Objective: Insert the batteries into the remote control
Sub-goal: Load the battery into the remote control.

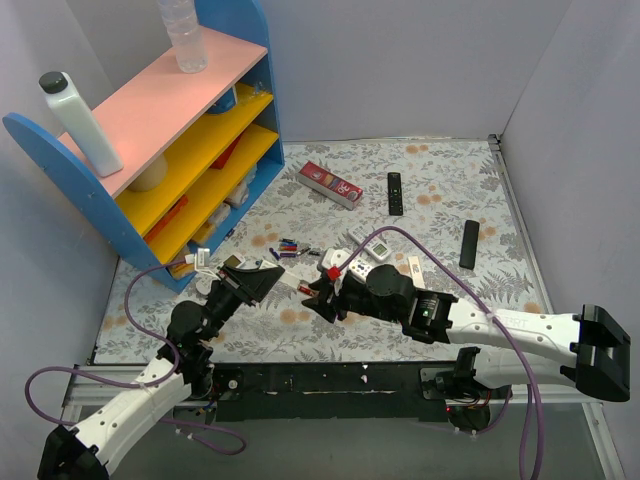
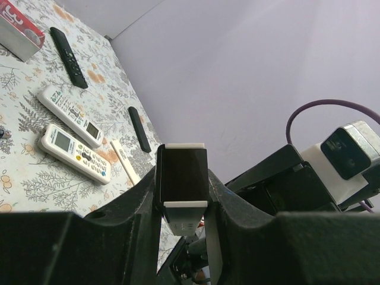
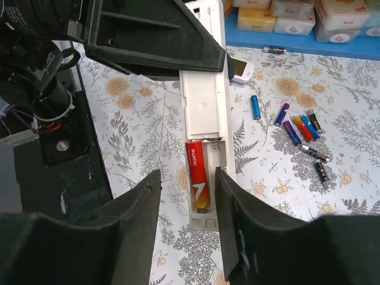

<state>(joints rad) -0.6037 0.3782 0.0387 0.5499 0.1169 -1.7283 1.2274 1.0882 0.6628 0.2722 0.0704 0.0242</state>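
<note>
Because the left gripper (image 2: 183,187) alone clamps the remote control (image 3: 205,113) by one end above the table (image 3: 148,124), a knock from the right gripper (image 3: 187,178), whose jaws stand apart beside the open bay (image 3: 212,157) holding nothing, could twist it loose. The red battery (image 3: 196,175) lies in one slot, perhaps not fully seated, and could spring out among the spare batteries (image 3: 300,127) below.

Smooth white matt plastic on the remote (image 3: 205,113). The battery (image 3: 197,181) in it has a glossy red wrap and a dull metal end. The loose batteries (image 3: 300,127) have shiny coloured wraps. Matt black plastic on left hand (image 2: 181,199) and right hand (image 3: 186,178). Matt floral-print sheet covers the surface (image 1: 440,180). Smooth painted boards on shelf (image 1: 170,100); clear plastic bottle (image 1: 185,35).
</note>
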